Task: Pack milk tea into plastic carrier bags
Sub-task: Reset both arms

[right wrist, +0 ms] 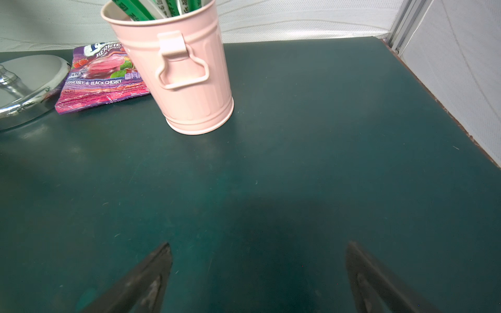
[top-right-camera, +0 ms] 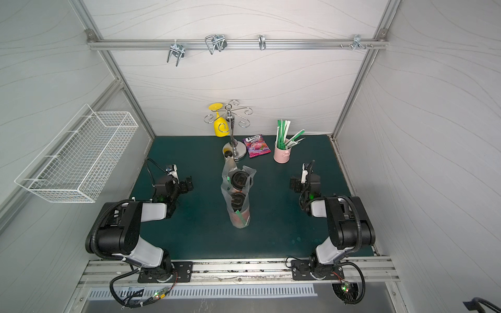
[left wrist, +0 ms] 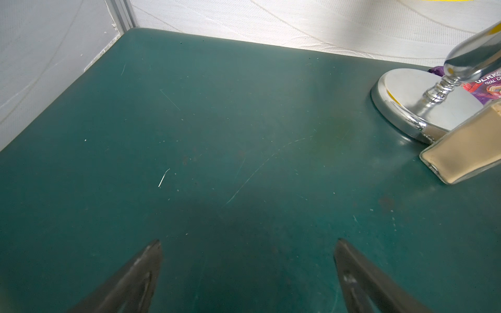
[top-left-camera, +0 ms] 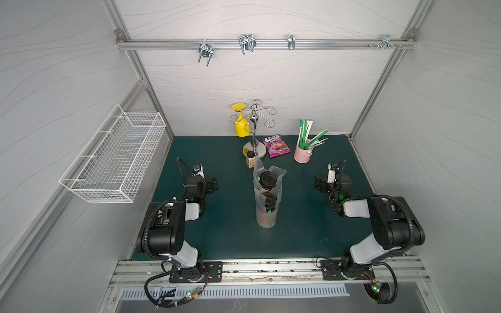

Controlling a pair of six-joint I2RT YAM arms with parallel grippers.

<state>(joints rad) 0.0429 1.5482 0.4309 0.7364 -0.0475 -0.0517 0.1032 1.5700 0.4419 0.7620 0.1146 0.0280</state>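
Flanking clear crinkly plastic bag [top-left-camera: 257, 168] of red black-lidded paper cups [top-left-camera: 268, 180], lined twelve-to-six: left gripper [top-left-camera: 212, 185] nine o'clock, right gripper [top-left-camera: 319, 186] three, both gaping empty.

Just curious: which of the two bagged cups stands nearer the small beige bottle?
The rear cup, on the back-wall side where the beige bottle stands; the front cup stands nearer the robot's bases.
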